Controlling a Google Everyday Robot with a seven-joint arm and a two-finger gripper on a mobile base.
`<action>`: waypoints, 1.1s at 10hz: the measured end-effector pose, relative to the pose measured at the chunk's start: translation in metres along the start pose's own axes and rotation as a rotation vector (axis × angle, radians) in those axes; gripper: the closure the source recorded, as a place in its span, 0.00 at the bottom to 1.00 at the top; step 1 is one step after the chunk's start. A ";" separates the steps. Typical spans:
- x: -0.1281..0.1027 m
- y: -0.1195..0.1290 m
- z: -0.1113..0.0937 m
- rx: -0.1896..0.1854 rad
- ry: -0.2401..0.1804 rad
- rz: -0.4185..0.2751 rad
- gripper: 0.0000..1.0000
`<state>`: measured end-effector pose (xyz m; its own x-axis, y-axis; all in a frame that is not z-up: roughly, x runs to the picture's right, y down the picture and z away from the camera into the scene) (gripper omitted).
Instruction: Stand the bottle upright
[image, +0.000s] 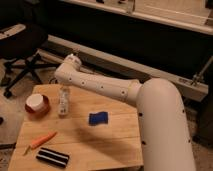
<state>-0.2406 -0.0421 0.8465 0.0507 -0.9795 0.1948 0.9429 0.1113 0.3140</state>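
The bottle (64, 103), slim and clear with a whitish label, is at the far left part of the wooden table (110, 145), just right of the red bowl. It appears as a narrow shape; I cannot tell whether it lies or stands. My white arm (100, 86) reaches in from the right, with its wrist above the bottle. My gripper (64, 91) hangs down at the bottle, mostly hidden by the wrist.
A red bowl with white inside (37, 104) sits at the table's left. An orange carrot (41, 141) and a black-and-white striped object (52, 157) lie at the front left. A blue sponge (98, 118) lies mid-table. An office chair (20, 45) stands behind, left.
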 end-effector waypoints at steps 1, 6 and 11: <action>0.000 -0.001 -0.002 0.003 0.011 -0.006 0.82; -0.003 -0.001 -0.007 0.012 0.044 -0.027 0.82; -0.003 -0.001 -0.012 0.023 0.059 -0.036 0.82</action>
<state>-0.2376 -0.0416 0.8348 0.0367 -0.9910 0.1285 0.9366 0.0790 0.3414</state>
